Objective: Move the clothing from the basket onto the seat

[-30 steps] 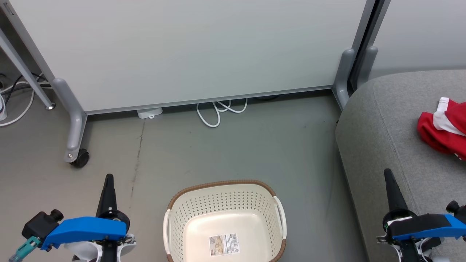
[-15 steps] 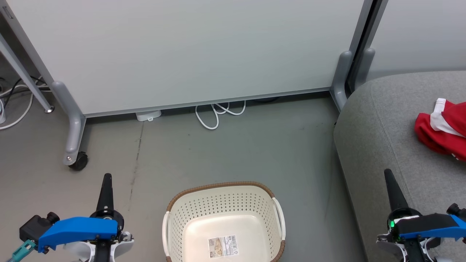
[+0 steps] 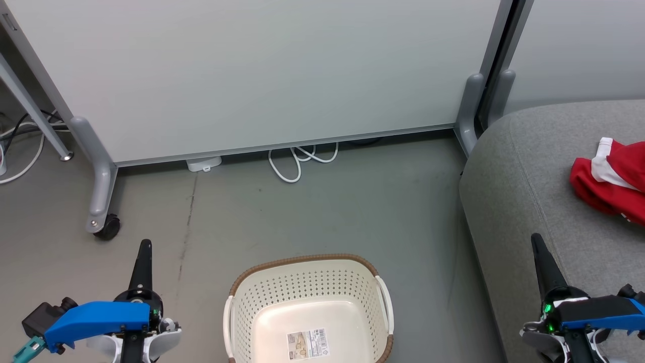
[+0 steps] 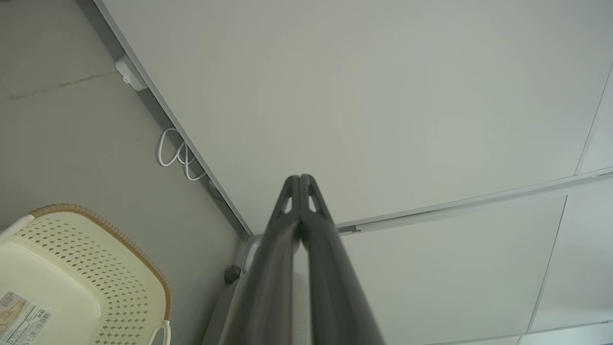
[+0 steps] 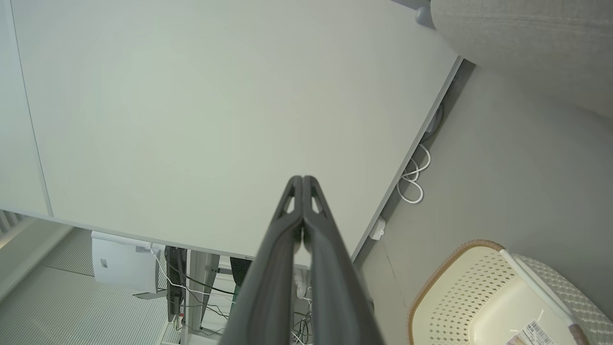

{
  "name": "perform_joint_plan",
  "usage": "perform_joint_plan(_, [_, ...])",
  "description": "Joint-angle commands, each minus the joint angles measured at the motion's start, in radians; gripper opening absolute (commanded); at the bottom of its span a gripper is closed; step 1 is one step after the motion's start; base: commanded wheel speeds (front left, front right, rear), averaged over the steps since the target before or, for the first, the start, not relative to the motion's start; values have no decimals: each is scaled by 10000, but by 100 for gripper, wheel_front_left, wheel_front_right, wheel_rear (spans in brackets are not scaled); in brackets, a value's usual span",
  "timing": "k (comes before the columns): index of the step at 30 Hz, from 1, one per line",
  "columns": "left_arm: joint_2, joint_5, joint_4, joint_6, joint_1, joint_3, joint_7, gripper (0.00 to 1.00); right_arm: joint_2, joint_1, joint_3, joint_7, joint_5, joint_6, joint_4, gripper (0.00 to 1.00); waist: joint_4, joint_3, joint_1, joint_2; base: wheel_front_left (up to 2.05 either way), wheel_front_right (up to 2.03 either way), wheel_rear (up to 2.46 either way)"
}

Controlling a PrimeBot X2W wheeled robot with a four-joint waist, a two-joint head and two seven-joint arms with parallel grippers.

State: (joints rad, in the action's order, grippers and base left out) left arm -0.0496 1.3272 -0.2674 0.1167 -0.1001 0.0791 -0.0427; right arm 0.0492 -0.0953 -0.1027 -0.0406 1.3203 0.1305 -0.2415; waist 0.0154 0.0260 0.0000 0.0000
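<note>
Judging by drape: clothing (image 3: 610, 184) soft, light, limp; likely to bunch and trail, no crush risk. Best hold: pinch at raised fold or bunched edge, not flat panel. Look: bright red fabric, white panel, crumpled heap, cut by head view's right edge. Location: on seat (image 3: 524, 201), grey woven cushion, well apart from basket (image 3: 302, 260). Basket: cream, perforated, brown rim, floor bare except label sticker (image 3: 306, 345); transfer judged not yet complete. Left gripper (image 3: 144, 248), right gripper (image 3: 536, 241): fingers pressed together, nothing held.

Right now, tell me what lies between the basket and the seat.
A bare strip of grey floor lies between the basket and the seat, seen in the head view.
</note>
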Motion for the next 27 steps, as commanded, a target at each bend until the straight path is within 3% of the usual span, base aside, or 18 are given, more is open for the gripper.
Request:
perform_joint_plan(1, [-12,250,105,92,-148,54,-76,0,20,-154,-26,-90,279,3,32,0,-8,-11,0,0,0,0,0])
perform_joint_plan(27, [-12,2190,207,155,-129,294,-567,0,18,-178,-105,-585,2248,4,-22,0,-110,-164,0,0,0,0,0])
